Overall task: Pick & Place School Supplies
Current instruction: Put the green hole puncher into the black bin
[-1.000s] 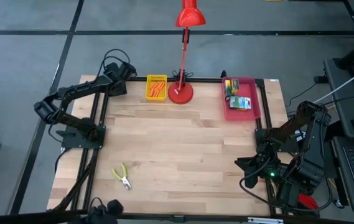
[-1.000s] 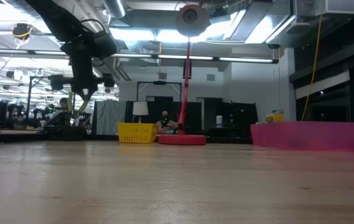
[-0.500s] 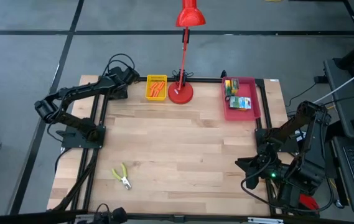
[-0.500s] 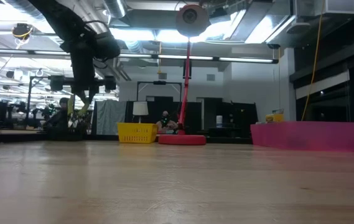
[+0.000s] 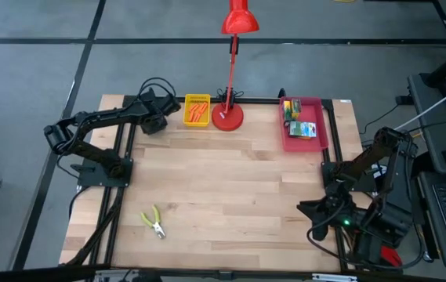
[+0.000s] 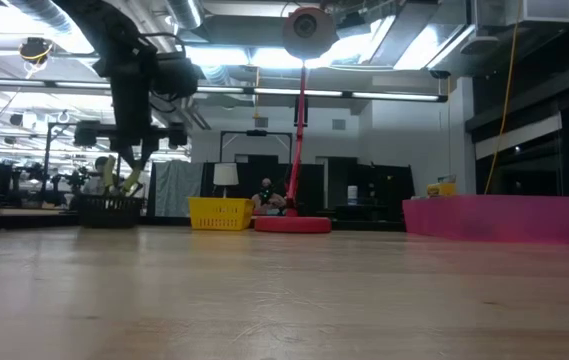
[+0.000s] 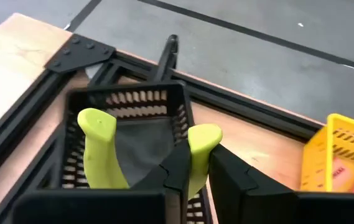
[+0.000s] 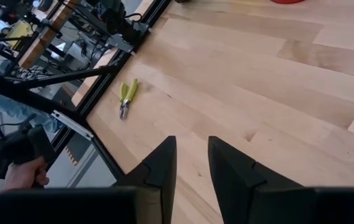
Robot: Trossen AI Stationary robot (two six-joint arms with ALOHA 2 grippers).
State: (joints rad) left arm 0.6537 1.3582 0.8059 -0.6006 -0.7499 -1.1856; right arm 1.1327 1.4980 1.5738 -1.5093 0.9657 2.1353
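The left gripper [image 7: 195, 171] is clamping one of the pliers [image 7: 102, 146] (lime-green handles hanging down) and hanging over the black tray [image 7: 127, 102] at the table's far left corner. A second pliers [image 5: 154, 222] is lying on the table [image 5: 230, 188] near the front left. The right gripper [image 8: 192, 165], fingers parted and gripping nothing, is waiting at the front right
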